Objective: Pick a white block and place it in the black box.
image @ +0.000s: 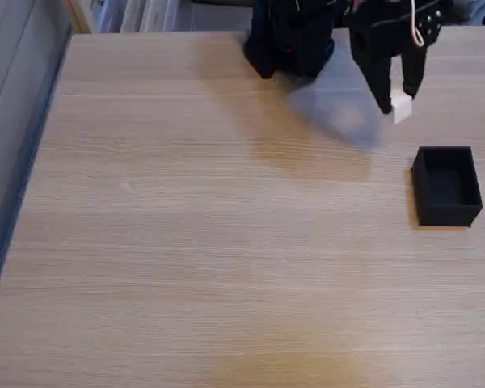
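White block [402,107] pinched between black pincer [396,101] tips, above table, black box [446,186] nearby

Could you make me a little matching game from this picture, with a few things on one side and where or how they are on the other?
Things:
1. white block
2. black box
3. claw
4. table

States:
A. light wood, carrying everything
B. sits open-topped at the right, nothing seen inside
C. pinched between two black fingers
D. reaches down from the top edge, closed on something small

Pairs: 1-C, 2-B, 3-D, 4-A
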Action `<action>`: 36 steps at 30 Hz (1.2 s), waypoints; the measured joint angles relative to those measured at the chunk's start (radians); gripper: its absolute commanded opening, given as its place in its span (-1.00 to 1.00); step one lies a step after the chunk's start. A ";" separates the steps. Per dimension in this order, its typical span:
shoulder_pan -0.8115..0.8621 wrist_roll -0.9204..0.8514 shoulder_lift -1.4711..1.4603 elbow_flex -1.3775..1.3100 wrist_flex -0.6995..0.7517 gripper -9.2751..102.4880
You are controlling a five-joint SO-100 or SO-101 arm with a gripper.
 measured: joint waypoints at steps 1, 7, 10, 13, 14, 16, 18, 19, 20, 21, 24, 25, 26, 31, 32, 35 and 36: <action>-0.015 0.012 -0.020 -0.011 -0.018 -0.83; -0.063 0.091 -0.196 -0.126 -0.120 -0.83; -0.078 0.109 -0.288 -0.178 -0.166 -0.83; -0.081 0.127 -0.362 -0.225 -0.190 -0.83; -0.081 0.132 -0.383 -0.238 -0.192 -0.83; -0.078 0.137 -0.416 -0.262 -0.192 -0.82; -0.075 0.143 -0.431 -0.273 -0.192 -0.78; -0.075 0.143 -0.434 -0.276 -0.192 -0.64; -0.074 0.143 -0.434 -0.279 -0.190 -0.56; -0.074 0.143 -0.434 -0.279 -0.187 -0.49; -0.074 0.144 -0.434 -0.279 -0.178 -0.39; -0.074 0.143 -0.434 -0.279 -0.169 -0.39; -0.074 0.138 -0.434 -0.279 -0.161 -0.40; -0.074 0.127 -0.426 -0.279 -0.143 -0.83; -0.074 0.140 -0.419 -0.279 -0.143 -0.83; -0.067 0.178 -0.371 -0.261 -0.143 -0.83; -0.058 0.181 -0.347 -0.238 -0.143 -0.83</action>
